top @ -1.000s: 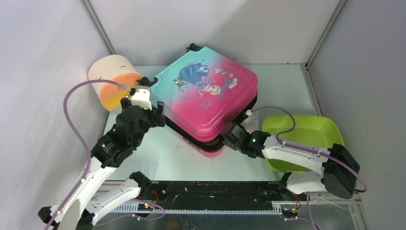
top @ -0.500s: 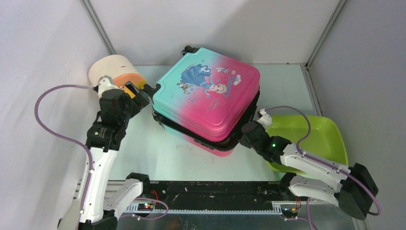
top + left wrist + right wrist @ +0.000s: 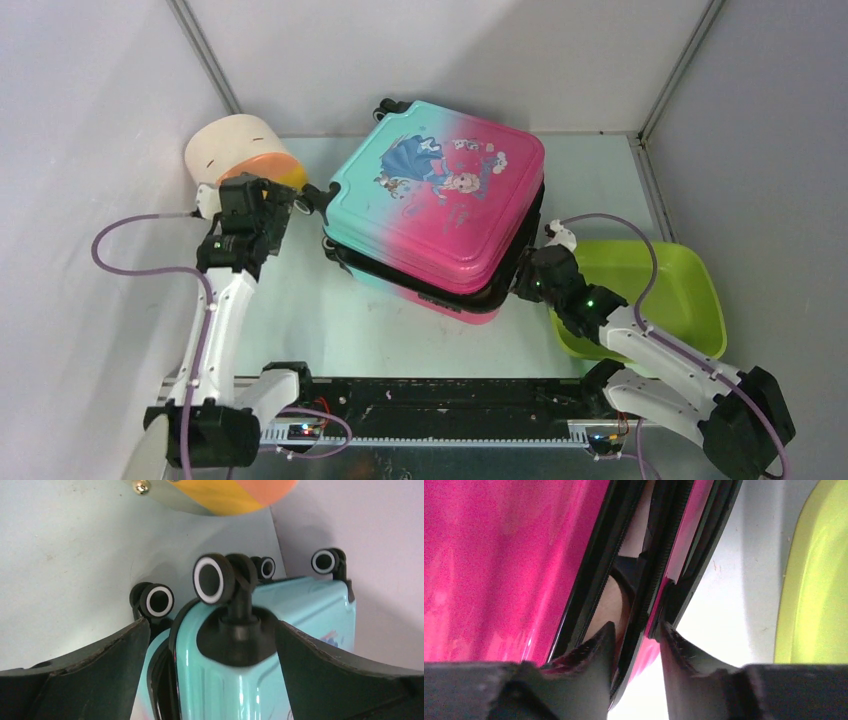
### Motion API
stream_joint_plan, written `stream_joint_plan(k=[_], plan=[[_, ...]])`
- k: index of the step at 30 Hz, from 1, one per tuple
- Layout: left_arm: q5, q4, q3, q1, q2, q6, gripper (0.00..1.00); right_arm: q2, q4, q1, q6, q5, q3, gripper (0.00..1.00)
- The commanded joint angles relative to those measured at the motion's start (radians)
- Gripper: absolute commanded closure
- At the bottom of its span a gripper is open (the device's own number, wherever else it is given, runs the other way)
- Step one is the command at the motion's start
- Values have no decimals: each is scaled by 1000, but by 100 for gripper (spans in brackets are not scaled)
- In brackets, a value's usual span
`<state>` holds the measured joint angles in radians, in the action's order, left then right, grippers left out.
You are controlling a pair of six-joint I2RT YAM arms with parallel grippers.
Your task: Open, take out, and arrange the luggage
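Pale grey-green table top (image 3: 300,320), matt and lightly scuffed, enclosed on three sides by plain white walls: a back wall (image 3: 450,50), a left wall (image 3: 80,150) and a right wall (image 3: 770,150). Grey metal posts (image 3: 205,55) run up the two rear corners where the walls meet. A black rail (image 3: 450,395) lies along the table's near edge. Lighting is even and diffuse; shadows on the table are soft-edged.

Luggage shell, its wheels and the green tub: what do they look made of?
The luggage shell looks like hard glossy plastic: it mirrors light. Its wheels seem black rubber or plastic, matte. The tub looks smooth moulded plastic, slightly shiny.
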<state>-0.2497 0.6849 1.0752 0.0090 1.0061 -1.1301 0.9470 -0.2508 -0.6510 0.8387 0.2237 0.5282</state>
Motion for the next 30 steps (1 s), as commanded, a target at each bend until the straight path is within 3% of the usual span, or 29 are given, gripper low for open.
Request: stream_joint_plan(k=[1, 3, 4, 6, 15, 19, 24, 30], plan=[[65, -59, 4, 72, 55, -106, 0, -65, 9, 2, -85, -23, 2, 51], [78, -86, 9, 75, 86, -110, 0, -92, -6, 3, -105, -21, 19, 28], [85, -102, 17, 75, 110, -102, 0, -99, -17, 2, -120, -20, 28, 9], [111, -97, 42, 76, 154, -95, 0, -123, -43, 0, -138, -16, 56, 2], [157, -177, 13, 79, 244, -150, 0, -238, -172, -17, -135, 25, 160, 0], [203, -330, -50, 82, 250, -202, 0, -293, -188, -23, -126, 44, 172, 0], [255, -389, -98, 83, 266, -240, 0, -331, -192, -39, -135, 56, 189, 1], [309, -636, -258, 103, 223, -276, 0, -322, -200, -77, -145, 91, 237, 2]])
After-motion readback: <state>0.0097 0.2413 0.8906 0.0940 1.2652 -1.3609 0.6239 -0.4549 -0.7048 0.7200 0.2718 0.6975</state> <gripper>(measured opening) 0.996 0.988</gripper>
